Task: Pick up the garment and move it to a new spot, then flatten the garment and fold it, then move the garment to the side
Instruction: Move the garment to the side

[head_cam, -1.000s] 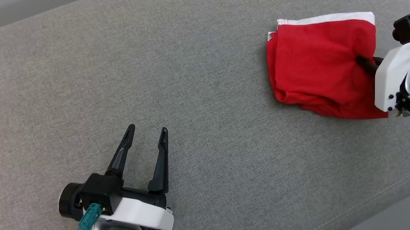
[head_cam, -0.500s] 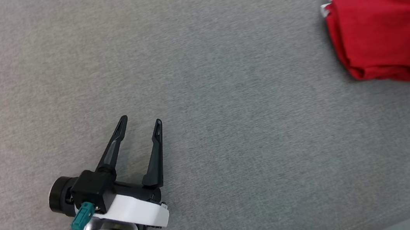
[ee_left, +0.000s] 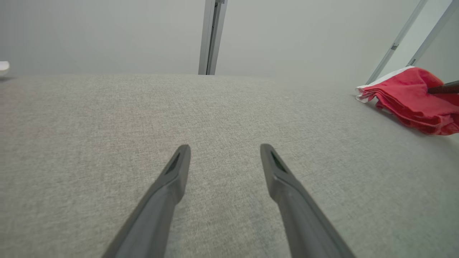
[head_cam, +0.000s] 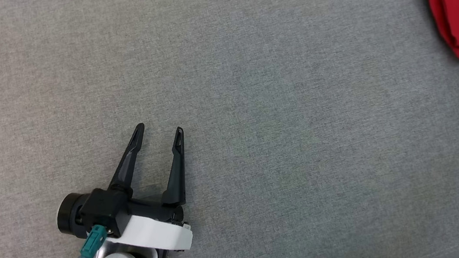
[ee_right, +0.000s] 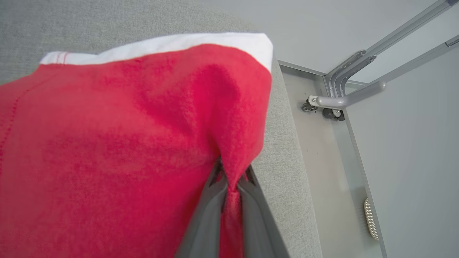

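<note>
Here's the garment (ee_right: pixel 125 143): soft, fuzzy red knit cloth. The desk (head_cam: pixel 276 119) wears matt grey woven fabric, coarse-grained. The left gripper (head_cam: pixel 159 128) fingers (ee_left: pixel 287 190) are matt dark plastic.

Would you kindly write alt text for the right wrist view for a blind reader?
The right gripper is shut on a pinched fold of the red garment, which has a white band along its far edge and lies on a grey upholstered surface. A metal frame stands at the right.
</note>
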Available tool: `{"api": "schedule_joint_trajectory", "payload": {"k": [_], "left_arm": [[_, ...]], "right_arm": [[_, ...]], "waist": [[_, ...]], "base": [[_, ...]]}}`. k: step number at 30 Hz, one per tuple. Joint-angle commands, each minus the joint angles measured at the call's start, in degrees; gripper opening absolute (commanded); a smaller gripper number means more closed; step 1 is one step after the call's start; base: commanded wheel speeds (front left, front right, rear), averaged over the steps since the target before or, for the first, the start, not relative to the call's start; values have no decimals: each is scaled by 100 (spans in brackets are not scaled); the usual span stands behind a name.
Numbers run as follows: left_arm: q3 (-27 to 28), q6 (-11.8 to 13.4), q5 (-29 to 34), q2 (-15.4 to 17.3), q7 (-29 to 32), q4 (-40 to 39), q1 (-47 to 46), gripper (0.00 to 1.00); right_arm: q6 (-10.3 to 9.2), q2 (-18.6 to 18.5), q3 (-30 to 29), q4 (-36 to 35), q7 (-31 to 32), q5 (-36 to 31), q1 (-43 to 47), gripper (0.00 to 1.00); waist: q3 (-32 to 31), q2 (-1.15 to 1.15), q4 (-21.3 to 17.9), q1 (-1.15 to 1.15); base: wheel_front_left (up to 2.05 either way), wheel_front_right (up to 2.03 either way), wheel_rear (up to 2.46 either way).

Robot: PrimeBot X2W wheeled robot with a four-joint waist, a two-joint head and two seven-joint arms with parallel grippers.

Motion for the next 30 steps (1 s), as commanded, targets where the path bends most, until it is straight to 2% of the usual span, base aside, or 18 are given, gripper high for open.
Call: {"api": "schedule_joint_trajectory", "payload": {"k": [1,4,5,7,8,12,19,30], "left_arm": [[4,11,-42,9,-22,9,-82,100],[0,14,-58,12,-41,35,-114,100],[-4,17,-53,12,-51,44,-125,100],[-12,15,-53,10,-63,61,-142,100],[-20,15,-57,10,-66,68,-153,100],[-29,24,-69,30,-78,89,-184,100],[-36,55,-103,34,-104,139,-157,100],[-16,21,-294,-90,-237,523,-208,100]], "right_arm": [[-1,-47,7,89,-56,-59,-82,0],[-1,-53,1,309,-230,-182,-204,0],[-1,-42,-4,362,-306,-238,-232,8],[-1,-24,24,465,-501,-386,-304,55],[-1,-14,22,502,-590,-435,-327,100],[-1,89,-38,602,-950,-652,-379,100],[-1,300,-37,634,-1203,-914,-233,100],[-1,605,115,514,-1770,-1123,119,100]], "waist": [[19,0,18,0],[47,0,41,0],[53,0,47,0],[61,0,56,0],[65,0,60,0],[64,0,62,0],[-97,0,34,0],[-863,0,37,0]], "base": [[0,0,0],[0,0,0],[0,0,0],[0,0,0],[0,0,0],[0,0,0],[0,0,0],[0,0,0]]}}
